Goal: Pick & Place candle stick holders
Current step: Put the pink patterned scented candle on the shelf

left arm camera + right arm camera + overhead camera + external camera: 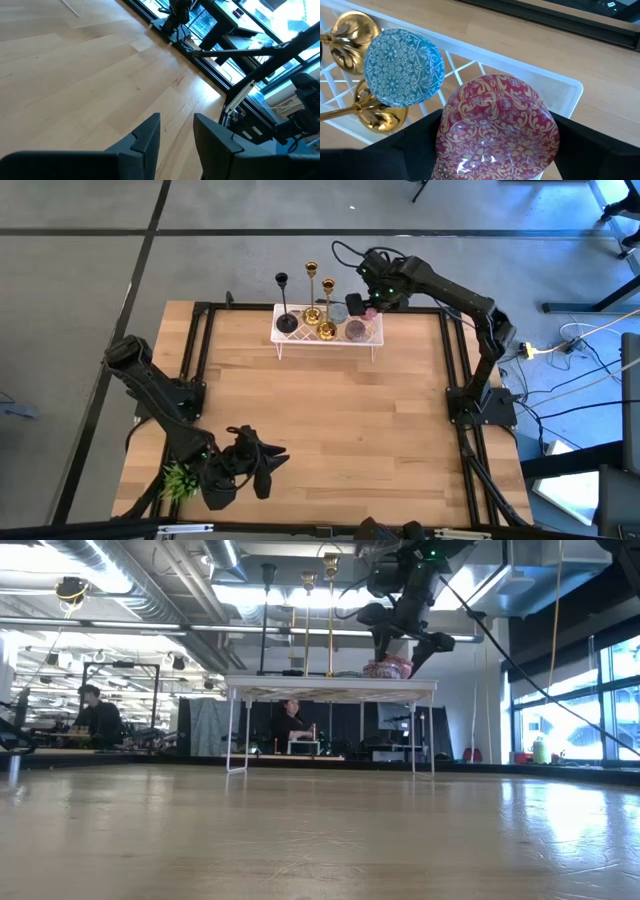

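A white wire rack (300, 340) stands on legs at the table's far middle. On it stand a matte black candle stick holder (283, 300) and two shiny gold ones (312, 292) (327, 305), each on its round base. Beside the gold bases (375, 117) sits a blue patterned round cup (402, 67). Next to that is a red patterned cup (497, 130), with my right gripper (497, 150) over it, a finger on each side. At the table's near left, my left gripper (177, 130) hovers open with nothing between its fingers. My right gripper has the red patterned cup between its two fingers, at the cup's opposite sides (445, 135), and the cup fills the gap. The fingers come steeply from above (400, 652). The cup stands upright with its bottom at the rack's top (388, 670).
A small green plant (180, 478) lies at the table's near left corner beside the left arm. A black frame (205, 350) runs along the table's edges. The wooden top between rack and left gripper is bare (330, 420). People sit at desks beyond the table (95, 715).
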`<state>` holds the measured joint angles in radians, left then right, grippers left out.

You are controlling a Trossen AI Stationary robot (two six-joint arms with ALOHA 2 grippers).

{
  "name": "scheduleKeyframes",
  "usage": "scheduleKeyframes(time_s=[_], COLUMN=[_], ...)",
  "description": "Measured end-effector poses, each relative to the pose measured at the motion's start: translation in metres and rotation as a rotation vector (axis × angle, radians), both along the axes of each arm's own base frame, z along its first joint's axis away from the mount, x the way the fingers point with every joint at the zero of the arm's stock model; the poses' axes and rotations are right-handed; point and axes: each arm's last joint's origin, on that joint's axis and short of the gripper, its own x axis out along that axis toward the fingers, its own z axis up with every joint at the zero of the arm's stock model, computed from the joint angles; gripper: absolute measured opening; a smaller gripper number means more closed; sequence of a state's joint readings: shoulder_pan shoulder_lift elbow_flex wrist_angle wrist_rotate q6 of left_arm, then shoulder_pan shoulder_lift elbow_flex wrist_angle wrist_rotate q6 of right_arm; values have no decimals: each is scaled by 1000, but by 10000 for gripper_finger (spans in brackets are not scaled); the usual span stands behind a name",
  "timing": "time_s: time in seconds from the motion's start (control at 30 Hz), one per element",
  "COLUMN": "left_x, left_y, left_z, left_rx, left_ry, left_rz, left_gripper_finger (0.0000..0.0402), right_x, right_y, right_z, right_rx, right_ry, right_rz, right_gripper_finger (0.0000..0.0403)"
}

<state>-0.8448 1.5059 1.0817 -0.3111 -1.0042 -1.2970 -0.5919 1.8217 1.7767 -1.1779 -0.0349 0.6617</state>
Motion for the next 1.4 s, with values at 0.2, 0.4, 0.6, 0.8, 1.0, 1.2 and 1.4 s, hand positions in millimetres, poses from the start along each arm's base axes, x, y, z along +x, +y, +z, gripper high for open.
scheduleKeyframes(time_s=[0.2,0.4,0.6,0.8,1.0,1.2,1.4], left_x=[0,-1,-1,-1,-1,-1,-1], left_y=[0,-1,-1,-1,-1,-1,-1], left_z=[0,0,0,0,0,0,0], left_rx=[-2,-2,-1,-1,-1,-1,0], left_ry=[-1,-2,-3,-3,-3,-4,-3], left_rz=[0,-4,-1,-1,-1,0,-1], left_gripper_finger=[113,113,113,113,113,113,113], right_x=[-1,-1,-1,0,3,4,4], right_y=[1,1,1,0,-1,-1,-1], right_z=[0,-1,-1,0,1,2,2], right_rx=[8,15,16,6,10,2,-1], right_ry=[7,13,12,-2,-48,-57,-59], right_rz=[1,2,1,8,32,37,41], right_gripper_finger=[320,319,319,319,328,330,330])
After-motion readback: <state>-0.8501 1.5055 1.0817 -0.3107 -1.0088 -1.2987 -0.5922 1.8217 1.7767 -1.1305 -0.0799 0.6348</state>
